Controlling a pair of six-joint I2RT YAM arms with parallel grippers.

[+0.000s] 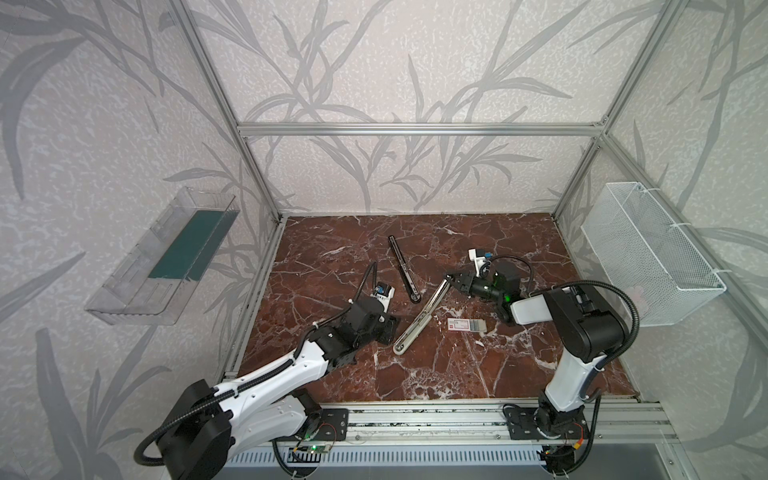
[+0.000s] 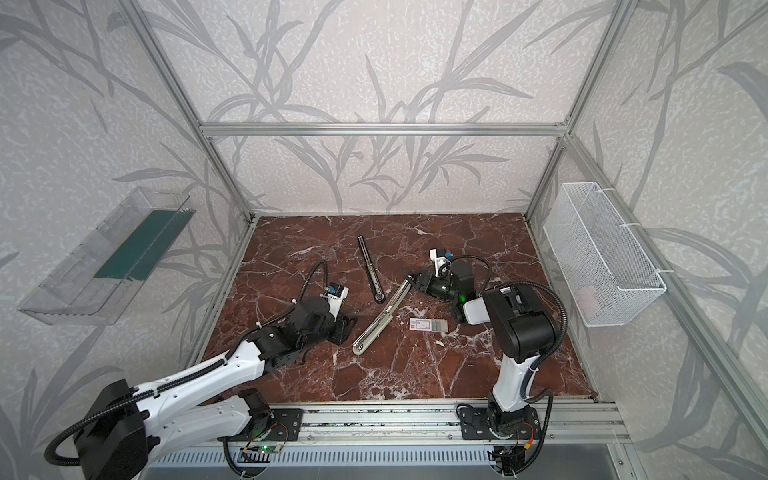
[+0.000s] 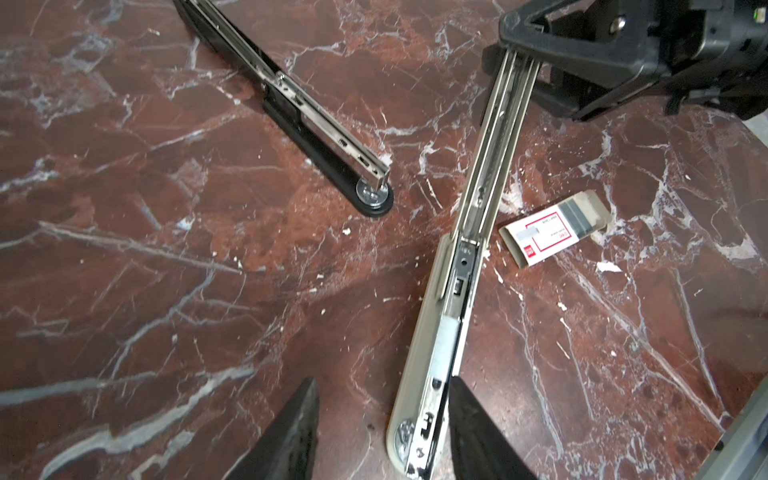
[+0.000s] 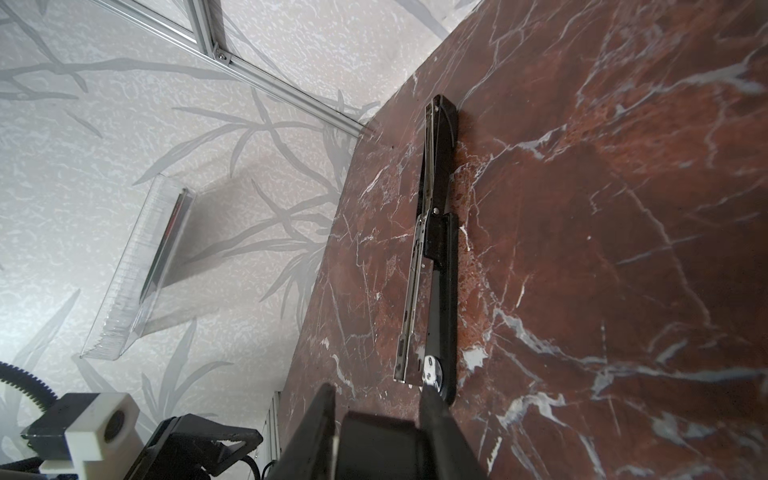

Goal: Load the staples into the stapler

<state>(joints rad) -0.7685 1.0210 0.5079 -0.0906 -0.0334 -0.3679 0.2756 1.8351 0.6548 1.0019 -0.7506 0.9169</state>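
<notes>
- left gripper [image 3: 382, 386]: fingers spread, moving towards near end of long beige metal-railed stapler [image 1: 419, 318], no clamp
- right gripper [image 1: 449, 281]: pinching stapler's far rail tip, 1 o'clock end
- staples [image 3: 577, 216], thin grey strips: poking from small white red-print cardboard box [image 3: 540, 239], 3 o'clock of stapler, untouched
- risk: one-tip hold, so stapler may pivot or slip; light box may skid when strips get pulled

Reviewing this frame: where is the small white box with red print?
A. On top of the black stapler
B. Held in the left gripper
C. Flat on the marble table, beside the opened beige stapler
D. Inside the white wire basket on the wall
C: in both top views the staple box lies flat on the marble table, just right of the opened beige stapler, not touching it.
</notes>
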